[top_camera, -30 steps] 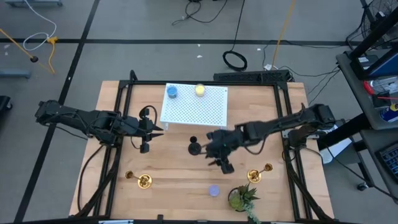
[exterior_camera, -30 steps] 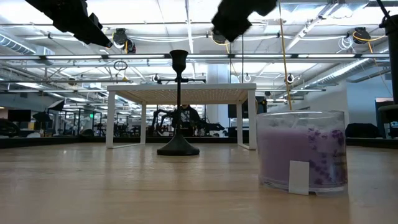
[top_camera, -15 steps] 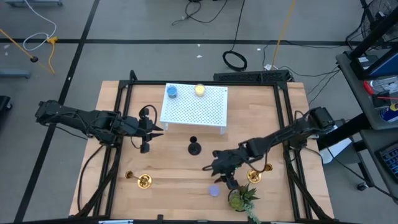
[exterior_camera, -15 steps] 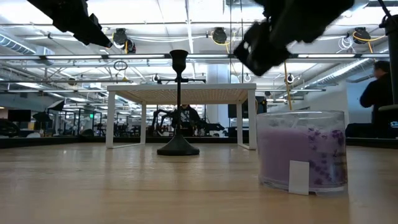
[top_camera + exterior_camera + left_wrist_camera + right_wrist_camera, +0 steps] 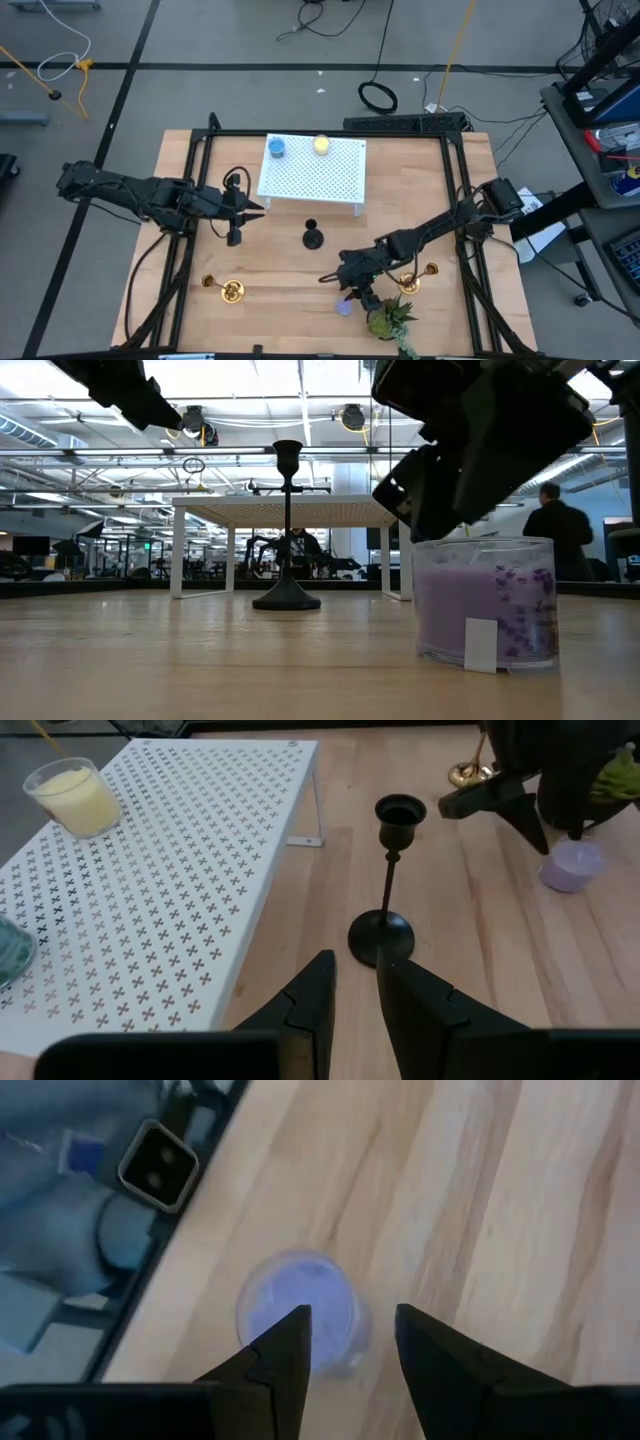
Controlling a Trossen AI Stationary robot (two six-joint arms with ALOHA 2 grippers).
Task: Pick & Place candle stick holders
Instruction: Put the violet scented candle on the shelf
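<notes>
The black candle stick holder (image 5: 313, 237) stands upright on its round base at the table's middle, in front of the white shelf; it also shows in the left wrist view (image 5: 390, 880) and the low view (image 5: 287, 530). One gold holder (image 5: 225, 290) stands near the left front, and another (image 5: 415, 280) stands at the right front, partly under my right arm. My right gripper (image 5: 350, 292) is open and hovers over the purple candle (image 5: 300, 1315), touching nothing. My left gripper (image 5: 352, 982) is open and empty, left of the black holder and raised above the table.
A white perforated shelf (image 5: 313, 168) at the back carries a blue candle (image 5: 276, 147) and a yellow candle (image 5: 321, 144). A small green potted plant (image 5: 388, 318) stands by the front edge, close to the purple candle (image 5: 345, 307). A person shows in the room behind (image 5: 560, 535).
My right gripper has moved away from the black holder toward the table's near edge and down, ending just above the purple candle. The black holder has stayed upright where it was. My left arm has kept still.
</notes>
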